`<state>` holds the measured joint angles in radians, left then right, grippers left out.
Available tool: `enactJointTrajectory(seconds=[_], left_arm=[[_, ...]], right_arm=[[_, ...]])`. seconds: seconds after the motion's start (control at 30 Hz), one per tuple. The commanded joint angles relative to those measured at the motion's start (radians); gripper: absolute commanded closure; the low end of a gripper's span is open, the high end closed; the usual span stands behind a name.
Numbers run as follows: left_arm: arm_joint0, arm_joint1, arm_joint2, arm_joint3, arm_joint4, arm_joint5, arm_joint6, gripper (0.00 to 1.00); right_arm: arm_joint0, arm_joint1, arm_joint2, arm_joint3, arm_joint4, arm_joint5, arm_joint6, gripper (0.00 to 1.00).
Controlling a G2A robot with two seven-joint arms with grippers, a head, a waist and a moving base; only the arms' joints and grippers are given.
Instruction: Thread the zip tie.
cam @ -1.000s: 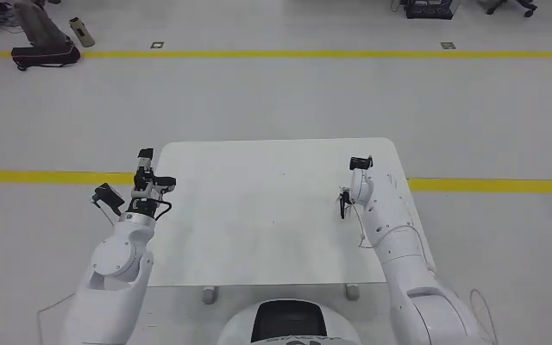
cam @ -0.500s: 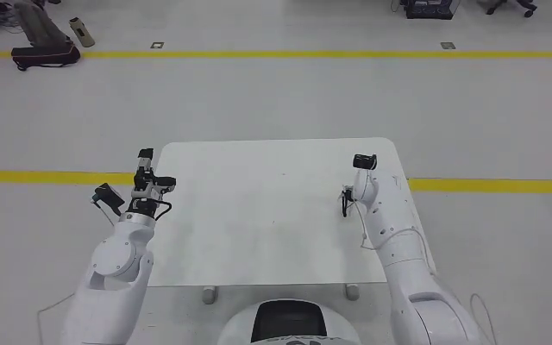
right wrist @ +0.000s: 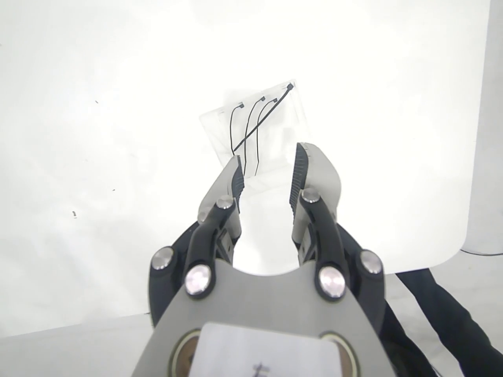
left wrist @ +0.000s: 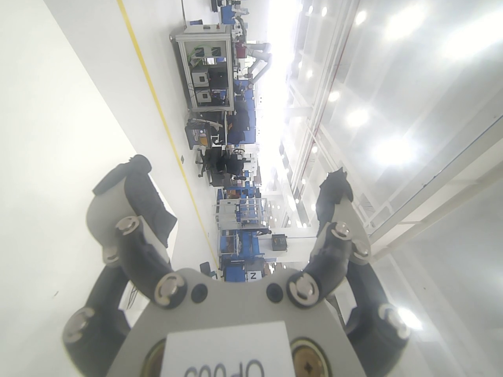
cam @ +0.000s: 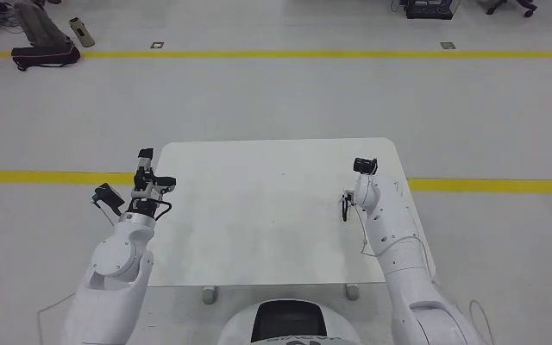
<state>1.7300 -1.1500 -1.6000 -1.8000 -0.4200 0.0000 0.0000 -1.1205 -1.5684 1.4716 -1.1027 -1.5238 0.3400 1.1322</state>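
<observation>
Above the surface (cam: 259, 216), the right end effector (right wrist: 269, 152) is hovering, spread apart, seemingly lining up a first pick. Just ahead of it, a clear tray (right wrist: 292, 119) is holding several black zip ties (right wrist: 259, 121), some crossing. Singling one out is likely coming next. The left end effector (left wrist: 235, 168), also spread, is pointing forward.

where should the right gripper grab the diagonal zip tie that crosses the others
Probably just behind the head of the diagonal zip tie, at the clear tray corner farthest from the right gripper. There the strap lies apart from the other ties; nearer the gripper it crosses them. Come straight down, open jaws astride the thin strap.
</observation>
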Motion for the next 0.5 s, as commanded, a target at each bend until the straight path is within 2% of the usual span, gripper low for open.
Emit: enactJointTrajectory(seconds=[0.0,0.17,0.3,0.37,0.47], left_arm=[[0.0,0.0,0.0,0.0,0.0,0.0,0.0,0.0],[0.0,0.0,0.0,0.0,0.0,0.0,0.0,0.0],[0.0,0.0,0.0,0.0,0.0,0.0,0.0,0.0],[0.0,0.0,0.0,0.0,0.0,0.0,0.0,0.0],[0.0,0.0,0.0,0.0,0.0,0.0,0.0,0.0]], right_arm=[[0.002,-0.002,0.002,0.02,0.003,0.0,-0.016,0.72],[0.013,-0.008,0.026,0.071,0.013,0.0,-0.064,0.7],[0.023,-0.016,0.043,0.104,0.014,0.0,-0.097,0.71],[0.028,-0.021,0.048,0.116,0.019,0.0,-0.109,0.75],[0.036,-0.026,0.057,0.136,0.019,0.0,-0.124,0.74]])
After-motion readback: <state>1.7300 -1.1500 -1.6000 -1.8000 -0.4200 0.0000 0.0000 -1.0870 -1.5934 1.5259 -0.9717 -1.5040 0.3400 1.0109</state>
